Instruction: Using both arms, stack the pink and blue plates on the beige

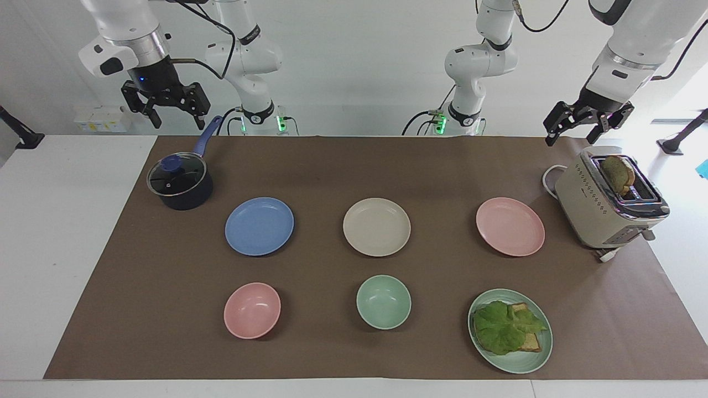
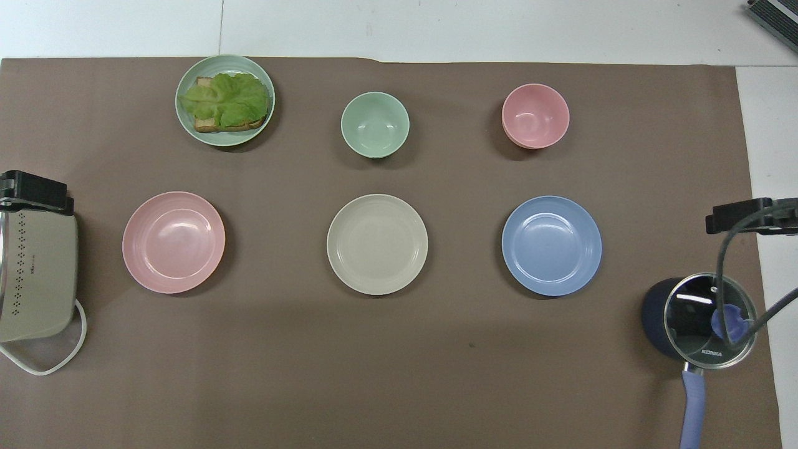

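Note:
Three equal plates lie in a row across the middle of the brown mat. The beige plate (image 1: 376, 226) (image 2: 377, 244) is in the centre. The blue plate (image 1: 259, 226) (image 2: 552, 245) lies toward the right arm's end and the pink plate (image 1: 510, 226) (image 2: 173, 242) toward the left arm's end. All three are bare and apart from each other. My right gripper (image 1: 178, 119) (image 2: 748, 215) hangs open and holding nothing, high over the table near the saucepan. My left gripper (image 1: 572, 135) (image 2: 34, 190) hangs open, nothing in it, high over the toaster's end.
A dark saucepan (image 1: 180, 185) with a glass lid stands beside the blue plate, nearer the robots. A beige toaster (image 1: 608, 207) holding toast stands beside the pink plate. Farther from the robots sit a pink bowl (image 1: 252, 310), a green bowl (image 1: 383, 302) and a green plate (image 1: 534, 362) with lettuce and toast.

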{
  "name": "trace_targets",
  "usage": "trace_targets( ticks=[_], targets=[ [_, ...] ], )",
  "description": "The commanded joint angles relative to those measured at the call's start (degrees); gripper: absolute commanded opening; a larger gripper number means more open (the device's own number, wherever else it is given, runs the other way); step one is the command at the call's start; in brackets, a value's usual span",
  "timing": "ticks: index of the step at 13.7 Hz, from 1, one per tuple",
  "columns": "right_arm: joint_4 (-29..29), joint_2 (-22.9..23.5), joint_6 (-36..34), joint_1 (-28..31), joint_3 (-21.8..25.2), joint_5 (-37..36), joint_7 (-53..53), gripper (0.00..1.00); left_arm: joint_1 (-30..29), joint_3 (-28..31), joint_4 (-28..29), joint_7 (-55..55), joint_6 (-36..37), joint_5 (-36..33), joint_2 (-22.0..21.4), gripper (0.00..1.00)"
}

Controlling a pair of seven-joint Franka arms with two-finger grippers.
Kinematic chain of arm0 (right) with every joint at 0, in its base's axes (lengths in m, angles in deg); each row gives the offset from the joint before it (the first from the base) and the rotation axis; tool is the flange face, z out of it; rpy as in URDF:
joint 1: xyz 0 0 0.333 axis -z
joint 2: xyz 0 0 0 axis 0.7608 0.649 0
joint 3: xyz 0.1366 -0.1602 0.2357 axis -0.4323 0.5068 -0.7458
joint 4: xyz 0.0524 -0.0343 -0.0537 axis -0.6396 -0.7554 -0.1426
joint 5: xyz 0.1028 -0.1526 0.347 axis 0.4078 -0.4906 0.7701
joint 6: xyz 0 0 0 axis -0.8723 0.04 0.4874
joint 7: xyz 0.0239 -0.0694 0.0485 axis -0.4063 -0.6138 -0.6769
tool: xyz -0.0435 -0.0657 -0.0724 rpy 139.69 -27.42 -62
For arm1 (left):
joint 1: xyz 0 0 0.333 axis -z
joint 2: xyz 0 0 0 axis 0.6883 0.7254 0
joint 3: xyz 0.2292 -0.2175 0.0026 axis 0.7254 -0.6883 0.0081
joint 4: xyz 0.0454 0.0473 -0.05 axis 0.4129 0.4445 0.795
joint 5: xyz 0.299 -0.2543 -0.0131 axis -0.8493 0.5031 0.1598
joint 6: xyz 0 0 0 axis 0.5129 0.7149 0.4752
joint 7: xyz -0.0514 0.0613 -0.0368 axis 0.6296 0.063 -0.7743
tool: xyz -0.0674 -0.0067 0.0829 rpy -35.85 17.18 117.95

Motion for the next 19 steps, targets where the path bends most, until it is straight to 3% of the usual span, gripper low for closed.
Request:
trace_targets(
  ticks=[1, 4, 6, 8, 10, 12, 14, 19],
  targets=[
    [-0.10, 0.18, 0.80, 0.69, -0.04, 0.29, -1.79, 1.00, -0.14, 0.07, -0.04, -0.32, 0.05, -0.40, -0.84, 1.00],
    [-0.27, 0.01, 0.89, 0.60, -0.04, 0.56, -1.79, 1.00, -2.15, 0.25, 2.50, 0.55, -0.13, 0.30, -1.19, 1.00],
    [-0.27, 0.01, 1.24, 0.60, -0.04, 0.47, -1.79, 1.00, -3.04, 0.51, 10.72, 0.11, -3.35, 1.96, -0.93, 1.00],
    [-0.27, 0.01, 1.50, 0.60, -0.04, 0.21, -1.79, 1.00, -4.35, 0.60, 25.13, 0.55, -19.47, 1.97, -2.07, 1.00],
    [-0.45, 0.01, 1.42, 0.69, 0.04, 0.20, -1.79, 1.00, -6.62, 0.60, 31.41, 0.29, -28.92, 1.97, 0.98, 1.00],
    [-0.62, -0.08, 1.50, 0.69, 0.04, 0.12, -1.79, 1.00, -8.48, 0.60, 32.05, -0.33, -34.29, 1.97, 6.78, 1.00],
    [-0.71, -0.08, 1.59, 0.77, 0.13, 0.12, -1.79, 1.00, -9.89, 0.51, 32.22, 0.02, -37.56, 1.97, 9.52, 1.00],
    [-0.80, -0.08, 1.59, 0.77, 0.13, 0.03, -1.88, 1.00, -9.28, 0.51, 38.28, 1.94, -42.84, 1.97, 9.97, 1.00]
  ],
)
